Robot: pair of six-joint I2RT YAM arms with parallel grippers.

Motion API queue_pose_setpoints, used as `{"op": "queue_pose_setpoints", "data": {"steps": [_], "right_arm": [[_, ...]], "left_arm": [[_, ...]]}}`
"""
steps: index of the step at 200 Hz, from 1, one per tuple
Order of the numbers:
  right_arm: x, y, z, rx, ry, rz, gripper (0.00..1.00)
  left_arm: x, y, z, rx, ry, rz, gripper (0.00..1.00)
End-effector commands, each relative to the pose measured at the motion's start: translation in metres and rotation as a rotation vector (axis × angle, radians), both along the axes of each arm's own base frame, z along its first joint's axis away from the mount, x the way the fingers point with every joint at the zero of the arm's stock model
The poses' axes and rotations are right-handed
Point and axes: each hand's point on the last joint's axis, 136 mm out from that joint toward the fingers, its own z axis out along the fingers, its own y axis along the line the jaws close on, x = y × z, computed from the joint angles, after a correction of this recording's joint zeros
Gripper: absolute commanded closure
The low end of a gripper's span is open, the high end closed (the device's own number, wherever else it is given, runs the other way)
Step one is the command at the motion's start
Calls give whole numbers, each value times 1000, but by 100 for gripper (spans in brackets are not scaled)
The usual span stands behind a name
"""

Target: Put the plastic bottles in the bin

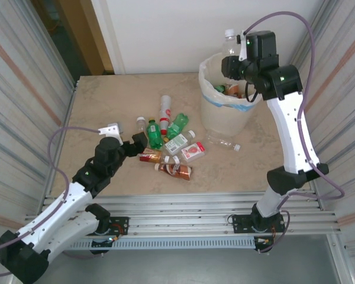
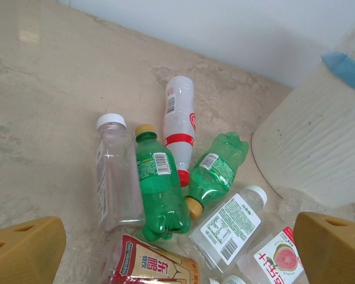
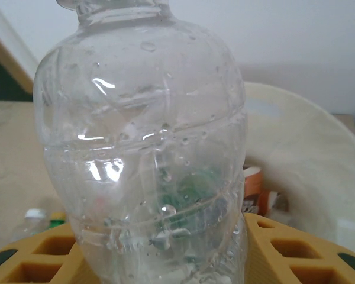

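While a clear plastic bottle (image 3: 148, 148) stands cap up, clamped between the partly closed fingers of the right gripper (image 1: 232, 59) above the bin (image 1: 225, 118) near the far right corner of the table (image 1: 106, 106), the other bottles (image 1: 168, 142) lie heaped at the table's middle, among them a green bottle (image 2: 160, 189) and a red-and-white bottle (image 2: 178, 118). Over the heap's near-left side hovers the left gripper (image 2: 177, 254), fingers spread fully wide and empty.
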Motion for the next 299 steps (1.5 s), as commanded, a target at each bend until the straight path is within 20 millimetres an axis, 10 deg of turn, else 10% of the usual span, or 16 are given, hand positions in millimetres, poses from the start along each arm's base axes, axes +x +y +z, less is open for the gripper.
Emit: {"op": "queue_pose_setpoints", "data": {"steps": [1,136,269,299], "right_arm": [[12,-8,1,-23,-4,21,77],[91,-74,-86,-92,177,-89,79],[82,-95,-121,-231,282,-154,51],[76,-97,-117,-258,278,-161,31]], "left_arm": [[8,-8,18,-48,-59,-22,1],[13,-11,16,-16,-32,-27,1],[4,5,30,7,-75,8,1],[2,5,31,1,-78,5,1]]}}
